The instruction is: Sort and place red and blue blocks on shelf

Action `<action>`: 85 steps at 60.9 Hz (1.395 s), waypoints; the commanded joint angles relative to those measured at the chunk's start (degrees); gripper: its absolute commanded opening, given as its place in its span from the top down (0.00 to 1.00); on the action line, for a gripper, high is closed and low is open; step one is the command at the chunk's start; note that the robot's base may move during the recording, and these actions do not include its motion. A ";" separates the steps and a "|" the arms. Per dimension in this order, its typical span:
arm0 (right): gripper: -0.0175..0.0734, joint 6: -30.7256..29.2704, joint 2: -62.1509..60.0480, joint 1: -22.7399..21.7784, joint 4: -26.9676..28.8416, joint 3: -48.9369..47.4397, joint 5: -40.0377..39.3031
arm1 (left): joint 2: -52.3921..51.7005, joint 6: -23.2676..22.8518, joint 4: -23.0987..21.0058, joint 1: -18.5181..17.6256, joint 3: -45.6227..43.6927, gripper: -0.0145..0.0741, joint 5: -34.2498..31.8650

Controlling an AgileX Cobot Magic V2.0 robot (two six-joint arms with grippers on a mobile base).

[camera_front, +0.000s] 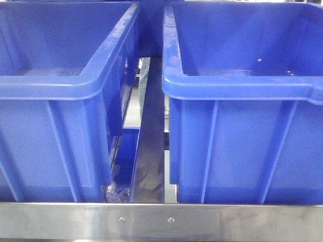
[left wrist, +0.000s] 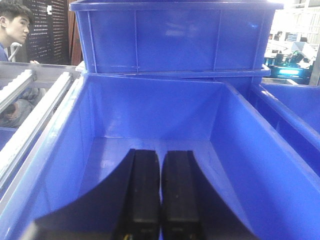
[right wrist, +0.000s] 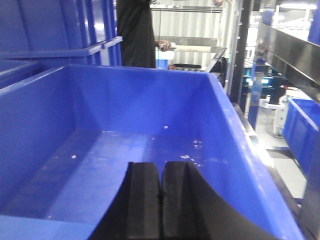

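Note:
The red and blue blocks are not in view in any frame. The steel shelf shows in the front view as a flat front rail [camera_front: 60,221] with two small screws, carrying two large blue bins. My left gripper [left wrist: 160,155] is shut and empty, its black fingers [left wrist: 145,190] pointing into the inside of a blue bin [left wrist: 45,165]. My right gripper [right wrist: 161,167] is shut and empty, its fingers [right wrist: 180,200] over the floor of another blue bin [right wrist: 30,125]. Neither gripper shows in the front view.
The left bin [camera_front: 55,85] and right bin [camera_front: 242,85] fill the shelf with a narrow gap between them. A further bin [left wrist: 175,35] is stacked behind. A person [left wrist: 12,30] sits at far left; another person [right wrist: 135,30] stands behind. More shelving stands to the right [right wrist: 290,45].

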 commanded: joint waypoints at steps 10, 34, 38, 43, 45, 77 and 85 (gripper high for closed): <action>0.75 -0.40 -1.16 -1.46 0.56 -1.23 -2.47 | 0.48 -0.30 -0.51 0.15 -1.68 0.70 -4.69; 0.75 -0.40 -1.10 -1.46 0.56 -1.23 -2.46 | 0.48 -0.30 -0.51 0.15 -1.68 0.70 -4.69; 0.75 -0.40 -1.10 -1.46 0.56 -1.23 -2.46 | 0.48 -0.30 -0.51 0.15 -1.68 0.70 -4.69; 0.75 -0.40 -1.10 -1.46 0.56 -1.23 -2.46 | 0.48 -0.30 -0.51 0.15 -1.68 0.70 -4.69; 0.75 -0.40 -1.10 -1.46 0.56 -1.23 -2.46 | 0.48 -0.30 -0.51 0.15 -1.68 0.70 -4.69; 0.75 -0.40 -1.10 -1.46 0.56 -1.23 -2.46 | 0.23 0.14 -0.51 0.93 2.06 0.70 -8.96; 0.75 -0.40 -1.10 -1.46 0.56 -1.23 -2.46 | -0.80 4.98 -3.41 3.35 7.80 0.70 -14.41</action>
